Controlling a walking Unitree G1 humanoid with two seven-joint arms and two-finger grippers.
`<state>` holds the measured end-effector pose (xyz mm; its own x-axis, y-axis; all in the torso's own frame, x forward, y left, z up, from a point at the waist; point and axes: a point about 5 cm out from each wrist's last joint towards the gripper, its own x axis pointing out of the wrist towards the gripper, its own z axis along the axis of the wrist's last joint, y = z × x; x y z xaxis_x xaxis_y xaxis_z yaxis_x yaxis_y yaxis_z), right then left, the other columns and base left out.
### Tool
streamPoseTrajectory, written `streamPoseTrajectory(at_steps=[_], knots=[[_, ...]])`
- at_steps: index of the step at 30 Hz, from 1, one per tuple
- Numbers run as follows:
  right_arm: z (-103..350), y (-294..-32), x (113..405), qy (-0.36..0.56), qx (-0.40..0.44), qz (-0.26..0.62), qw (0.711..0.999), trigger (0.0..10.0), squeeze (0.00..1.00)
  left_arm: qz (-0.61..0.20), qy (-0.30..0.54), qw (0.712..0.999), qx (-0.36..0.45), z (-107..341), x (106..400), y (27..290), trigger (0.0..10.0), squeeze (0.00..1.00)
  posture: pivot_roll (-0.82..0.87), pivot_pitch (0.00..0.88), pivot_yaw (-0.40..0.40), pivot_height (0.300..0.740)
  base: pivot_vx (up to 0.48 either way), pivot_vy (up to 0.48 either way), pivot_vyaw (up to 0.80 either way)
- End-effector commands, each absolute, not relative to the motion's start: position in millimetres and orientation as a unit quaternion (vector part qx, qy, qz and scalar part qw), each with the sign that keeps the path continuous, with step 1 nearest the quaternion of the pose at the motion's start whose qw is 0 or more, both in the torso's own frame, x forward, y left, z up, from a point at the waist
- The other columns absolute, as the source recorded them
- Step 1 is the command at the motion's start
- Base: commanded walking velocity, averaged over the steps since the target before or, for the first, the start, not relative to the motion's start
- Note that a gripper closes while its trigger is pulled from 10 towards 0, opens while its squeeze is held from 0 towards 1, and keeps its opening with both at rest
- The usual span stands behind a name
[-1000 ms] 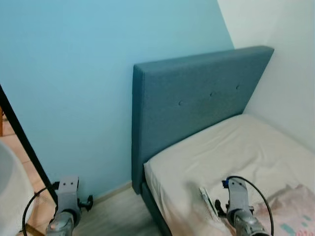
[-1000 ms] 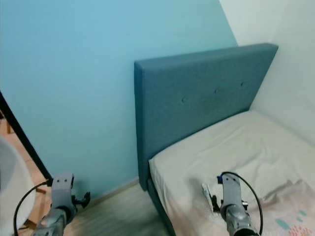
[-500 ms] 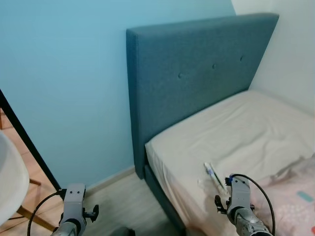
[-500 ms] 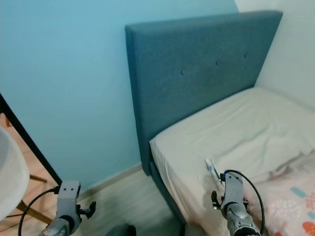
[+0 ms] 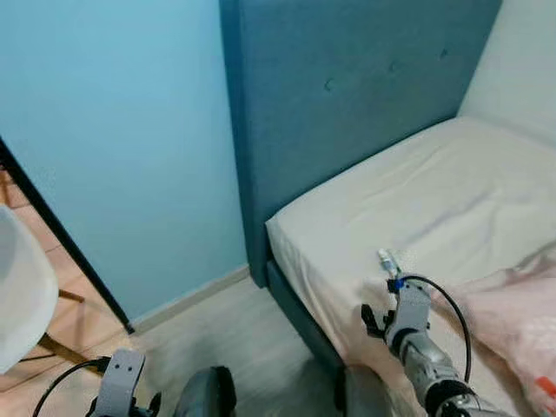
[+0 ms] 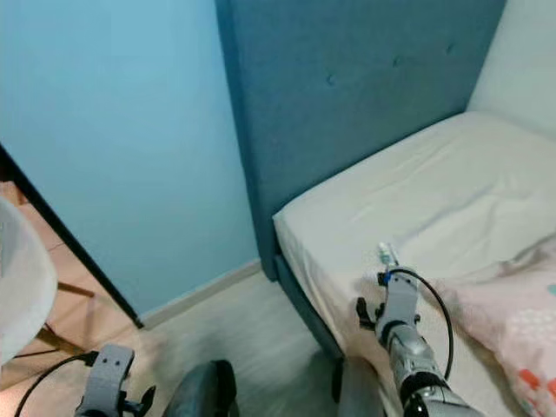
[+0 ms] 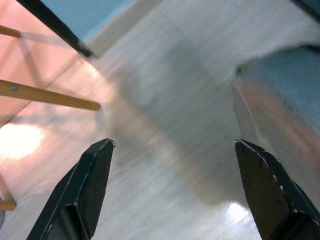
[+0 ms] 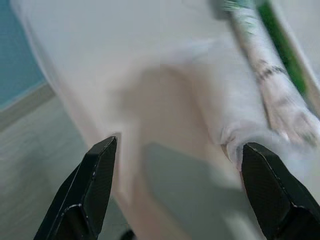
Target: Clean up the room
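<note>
Bedside, robot facing bed point(image 5: 452, 182).
Right gripper point(image 8: 177, 192) spread over wrapped toothbrush point(image 8: 270, 75); left gripper point(image 7: 175, 195) spread above floor point(image 7: 165, 115).

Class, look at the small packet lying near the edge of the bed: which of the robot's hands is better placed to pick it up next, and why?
The right hand, probably. It hangs open over the mattress beside the packet, while the left hand is low over the floor, away from the bed.

A home bedroom: bed point(image 5: 452, 191) with padded headboard point(image 5: 347, 95).
</note>
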<state>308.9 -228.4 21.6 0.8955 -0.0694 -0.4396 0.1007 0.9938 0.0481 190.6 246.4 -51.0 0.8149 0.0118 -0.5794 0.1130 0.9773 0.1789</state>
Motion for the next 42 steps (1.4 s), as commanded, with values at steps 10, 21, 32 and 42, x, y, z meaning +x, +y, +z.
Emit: streamPoseTrajectory(at_steps=[10, 21, 32, 42], knots=[[74.1, -229.1, 343.6, 0.114, -0.097, -0.029, 0.988, 10.0, 0.0, -0.055, 0.318, 0.938, 0.126, -56.9, 166.4, 253.3, 10.0, 0.0, 0.13, 0.267, 0.029, 0.525, 0.0, 0.0, 0.0], [79.8, -255.8, 345.2, 0.173, -0.273, -0.105, 0.94, 10.0, 0.0, -0.073, 0.334, 0.931, 0.128, -65.1, 145.2, 247.5, 10.0, 0.0, 0.13, 0.305, 0.015, 0.525, 0.0, 0.0, 0.0], [102.4, -262.7, 351.6, 0.094, -0.249, -0.12, 0.956, 10.0, 0.0, -0.093, 0.339, 0.926, 0.135, -66.9, 133.1, 246.4, 10.0, 0.0, 0.14, 0.332, 0.026, 0.525, 0.0, 0.0, 0.0], [99.4, -277.0, 347.0, 0.116, -0.159, -0.157, 0.968, 10.0, 0.0, -0.107, 0.338, 0.922, 0.153, -60.2, 111.1, 260.7, 10.0, 0.0, 0.19, 0.418, 0.069, 0.525, 0.0, 0.0, 0.0]])
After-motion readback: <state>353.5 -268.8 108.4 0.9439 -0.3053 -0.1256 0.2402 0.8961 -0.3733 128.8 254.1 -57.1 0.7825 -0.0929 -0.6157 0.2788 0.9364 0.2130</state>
